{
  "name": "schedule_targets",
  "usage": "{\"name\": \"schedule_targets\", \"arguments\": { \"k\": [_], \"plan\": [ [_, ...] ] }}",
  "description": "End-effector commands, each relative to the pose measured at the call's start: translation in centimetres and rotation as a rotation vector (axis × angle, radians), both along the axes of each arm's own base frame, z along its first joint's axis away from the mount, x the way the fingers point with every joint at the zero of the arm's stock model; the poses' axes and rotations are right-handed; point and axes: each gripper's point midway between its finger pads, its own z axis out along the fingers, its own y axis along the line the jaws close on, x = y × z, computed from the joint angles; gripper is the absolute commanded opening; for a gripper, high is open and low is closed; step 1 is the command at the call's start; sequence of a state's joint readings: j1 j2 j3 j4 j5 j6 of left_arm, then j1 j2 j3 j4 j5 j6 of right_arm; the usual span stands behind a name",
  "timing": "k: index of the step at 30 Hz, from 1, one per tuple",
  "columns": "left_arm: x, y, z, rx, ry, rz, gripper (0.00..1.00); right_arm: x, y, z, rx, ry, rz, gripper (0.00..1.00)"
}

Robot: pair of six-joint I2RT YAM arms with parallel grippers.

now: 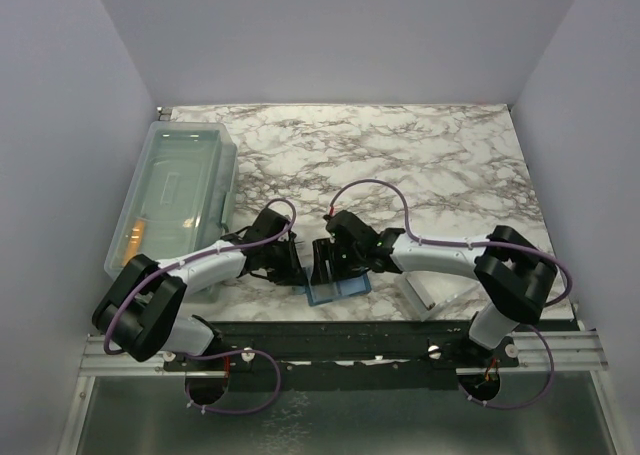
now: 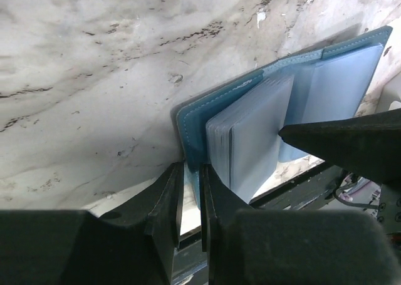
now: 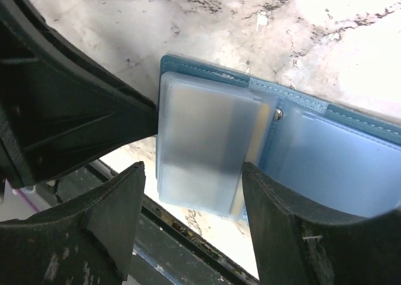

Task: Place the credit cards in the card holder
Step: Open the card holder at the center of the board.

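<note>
Card holder [image 1: 338, 290] lies open between both grippers, long axis running left to right. Left gripper [image 2: 191, 172] straddles its left cover edge. Right gripper [image 3: 193, 172], fingers spread, straddles its clear sleeve stack [image 3: 200, 134] and is the nearer to the pockets.

card holder [image 1: 338, 291] lies on the table's [image 1: 420, 155] near edge, between left gripper [image 2: 191, 194] and right gripper [image 3: 193, 185]; plastic bin [image 1: 180, 190] stands left, further back.
</note>
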State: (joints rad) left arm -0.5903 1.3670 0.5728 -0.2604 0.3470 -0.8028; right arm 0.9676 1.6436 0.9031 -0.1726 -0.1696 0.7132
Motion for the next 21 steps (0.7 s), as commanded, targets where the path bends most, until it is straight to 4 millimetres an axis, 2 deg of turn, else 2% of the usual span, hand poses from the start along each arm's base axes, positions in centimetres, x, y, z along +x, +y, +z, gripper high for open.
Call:
{"name": "schedule_targets", "arguments": {
  "k": [1,6,12,15,21],
  "plan": [
    [-0.1,1.0,0.1,0.046,-0.023,0.007,0.26,0.8,-1.3,-1.3,-0.15,-0.065,-0.051,0.66],
    [0.4,1.1,1.7,0.041,-0.058,0.025,0.34,0.9,-2.0,-2.6,-0.251,-0.088,-0.063,0.65],
    [1.1,0.8,4.0,0.016,-0.107,0.028,0.38,1.1,-3.0,-3.2,-0.368,-0.12,-0.115,0.55],
    [1.1,0.5,4.7,-0.001,-0.114,0.016,0.38,1.1,-3.0,-2.9,-0.347,-0.118,-0.14,0.52],
    [1.4,-0.9,6.9,-0.077,-0.129,-0.018,0.38,0.3,-2.1,-1.3,-0.209,-0.114,-0.14,0.53]
  ]
}}
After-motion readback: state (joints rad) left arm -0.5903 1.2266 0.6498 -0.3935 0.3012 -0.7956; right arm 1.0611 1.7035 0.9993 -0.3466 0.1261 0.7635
